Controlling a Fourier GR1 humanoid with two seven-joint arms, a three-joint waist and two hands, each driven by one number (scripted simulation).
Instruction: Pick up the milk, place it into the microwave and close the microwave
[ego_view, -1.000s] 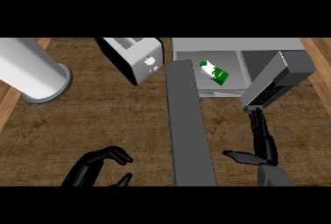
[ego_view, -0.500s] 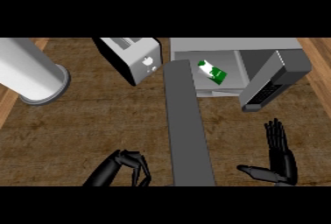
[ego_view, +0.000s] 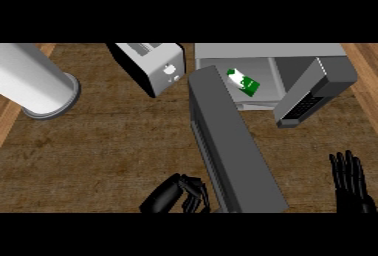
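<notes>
The milk (ego_view: 244, 82) lies tilted inside the open microwave (ego_view: 266, 50), well ahead of both hands. The microwave's door (ego_view: 236, 150) stands swung out over the bench (ego_view: 111, 145), reaching back between the hands. The left hand (ego_view: 176, 195) sits just left of the door's near end, its fingers curled against the door. The right hand (ego_view: 351, 183) rests open to the door's right, fingers straight, apart from everything. A toaster (ego_view: 151, 65) stands ahead of the left hand.

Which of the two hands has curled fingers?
The left hand, beside the lower end of the open microwave door; the right hand shows straight fingers pointing up.
</notes>
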